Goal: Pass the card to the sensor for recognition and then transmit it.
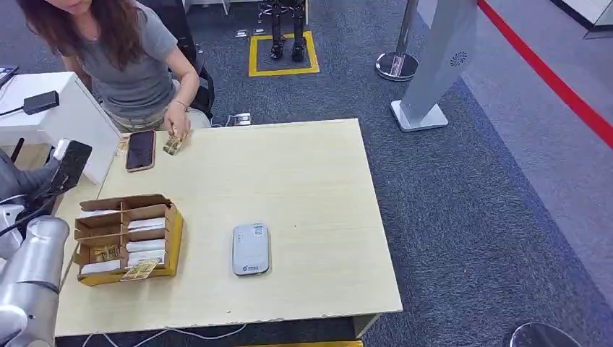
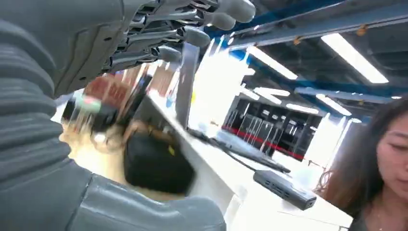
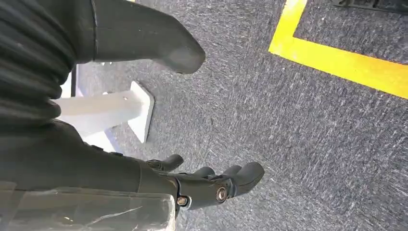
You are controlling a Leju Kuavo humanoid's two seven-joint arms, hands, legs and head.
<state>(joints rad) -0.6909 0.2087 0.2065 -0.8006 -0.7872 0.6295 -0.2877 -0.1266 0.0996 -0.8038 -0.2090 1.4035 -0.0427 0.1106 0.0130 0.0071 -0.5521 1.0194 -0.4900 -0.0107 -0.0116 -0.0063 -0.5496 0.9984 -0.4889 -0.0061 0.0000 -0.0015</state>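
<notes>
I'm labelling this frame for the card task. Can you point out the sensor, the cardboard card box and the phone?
sensor (image 1: 251, 249), head view, middle of its grey top.
cardboard card box (image 1: 176, 242), head view, right outer wall.
phone (image 1: 140, 150), head view, centre of its dark screen.

matt wood-look table (image 1: 303, 181), cardboard box (image 1: 126, 238), glossy plastic sensor (image 1: 251, 249), rough carpet (image 1: 470, 202).

Left hand (image 2: 144, 43): cut by the wrist picture's edges; whether it holds anything cannot be told. Clutter behind it smeared by blur.
Right hand (image 3: 144, 110): partly cut off at the edge.
Cards in the cardboard box (image 1: 127, 238), left of the grey sensor (image 1: 251, 249): print too small to read.
Person (image 1: 123, 58) beyond the box: cropped at the edge; small card (image 1: 173, 144) in their fingers indistinct.
</notes>
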